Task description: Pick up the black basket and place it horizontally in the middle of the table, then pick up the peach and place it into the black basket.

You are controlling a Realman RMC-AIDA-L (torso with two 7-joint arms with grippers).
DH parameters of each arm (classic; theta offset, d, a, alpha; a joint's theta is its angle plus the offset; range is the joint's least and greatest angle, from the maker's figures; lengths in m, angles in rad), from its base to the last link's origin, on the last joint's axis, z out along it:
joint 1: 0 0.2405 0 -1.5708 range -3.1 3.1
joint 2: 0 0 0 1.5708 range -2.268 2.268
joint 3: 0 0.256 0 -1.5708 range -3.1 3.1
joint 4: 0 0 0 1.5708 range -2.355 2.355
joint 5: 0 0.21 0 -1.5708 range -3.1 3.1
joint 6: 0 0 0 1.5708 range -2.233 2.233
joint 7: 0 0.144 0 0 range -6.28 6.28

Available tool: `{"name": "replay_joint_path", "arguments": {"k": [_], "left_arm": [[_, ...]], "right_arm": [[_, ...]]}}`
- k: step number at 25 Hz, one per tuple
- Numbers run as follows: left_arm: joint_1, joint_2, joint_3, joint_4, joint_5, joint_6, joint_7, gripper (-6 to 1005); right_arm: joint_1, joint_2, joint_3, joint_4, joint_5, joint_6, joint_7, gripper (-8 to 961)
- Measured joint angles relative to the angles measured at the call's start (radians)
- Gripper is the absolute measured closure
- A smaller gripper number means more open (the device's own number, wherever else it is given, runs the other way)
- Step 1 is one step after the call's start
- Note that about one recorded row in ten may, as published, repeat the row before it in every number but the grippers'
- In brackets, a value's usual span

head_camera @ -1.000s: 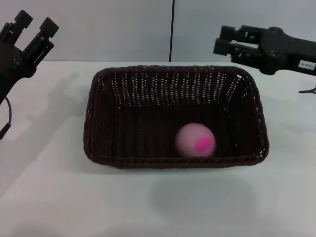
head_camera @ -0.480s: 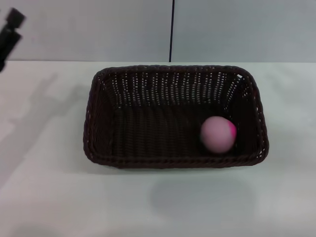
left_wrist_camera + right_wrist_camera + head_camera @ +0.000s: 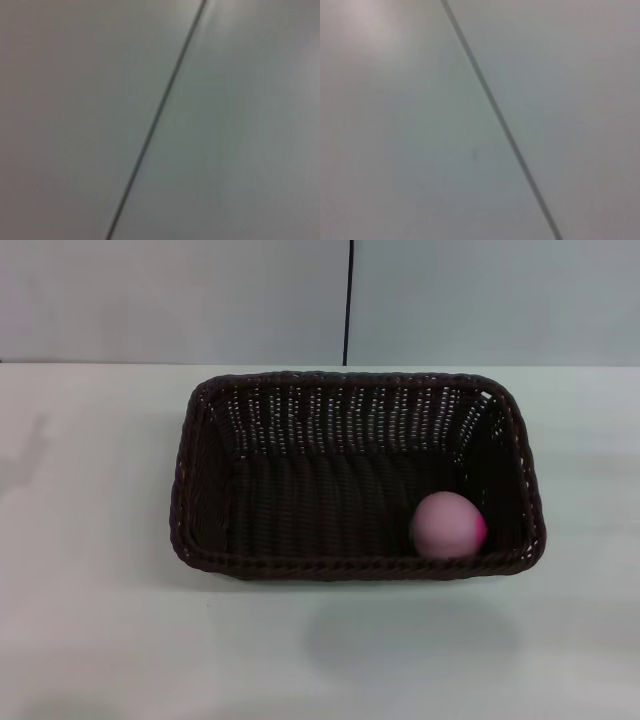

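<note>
The peach (image 3: 449, 525) lies inside the black basket (image 3: 200, 480); no jaws visible.

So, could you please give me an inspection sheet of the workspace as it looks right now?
Surface: white table, bare around the basket.
Job's things: basket lies lengthwise across mid-table; peach inside it, at the near right corner.
Clutter: nothing seen.
Grippers: neither in view; both wrist views show only a plain wall with a dark seam.
Cables: nothing seen.
Surroundings: pale wall behind the table, with a vertical dark seam.
</note>
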Motion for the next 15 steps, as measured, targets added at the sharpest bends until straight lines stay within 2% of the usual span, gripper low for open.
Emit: {"name": "replay_joint_path", "arguments": {"k": [12,14,15], "left_arm": [[0.001,0.000,-0.019,-0.011,0.001,0.003,0.001,313],[0.002,0.000,-0.025,-0.013,0.001,0.003,0.001,550],[0.002,0.000,-0.025,-0.013,0.001,0.003,0.001,550]], "right_arm": [[0.011,0.000,0.035,0.046,0.002,0.036,-0.025,461],[0.012,0.000,0.036,0.048,0.003,0.038,-0.025,461],[0.012,0.000,0.036,0.048,0.003,0.038,-0.025,461]]}}
